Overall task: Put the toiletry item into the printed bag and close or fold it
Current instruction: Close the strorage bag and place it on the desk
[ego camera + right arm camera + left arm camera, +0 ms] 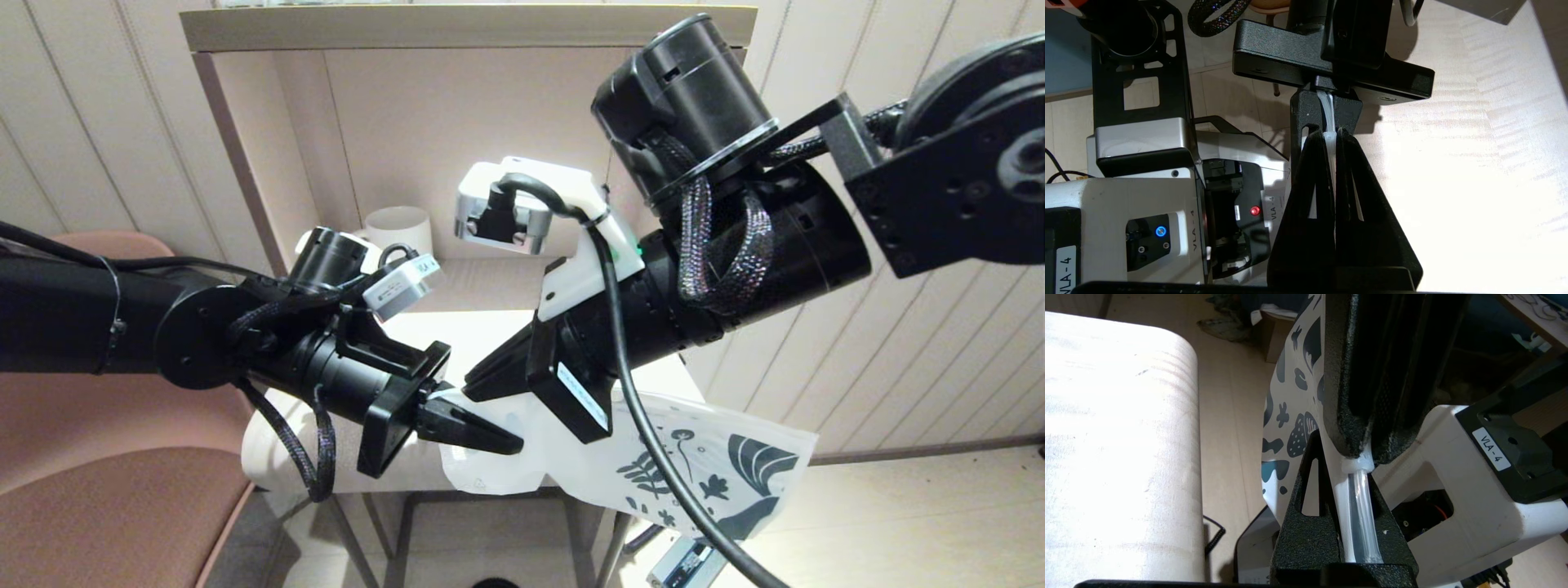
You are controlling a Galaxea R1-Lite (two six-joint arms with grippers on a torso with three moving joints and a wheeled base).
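The printed bag (718,469) is a white translucent pouch with dark blue leaf prints, and it hangs in the air past the table's front edge. Its prints also show in the left wrist view, on the bag (1290,416). My left gripper (508,445) reaches in from the left and is shut on the bag's zip-strip edge (1361,514). My right gripper (475,384) comes down from the upper right and is shut on the same strip (1329,136), its tips at the base of the left one's fingers. The toiletry item is not visible in any view.
A white ribbed mug (400,230) stands at the back inside the open shelf unit (457,33). The pale table top (465,331) lies under the arms. A pink chair (106,490) is at the left. The robot base (1143,196) shows below on the floor.
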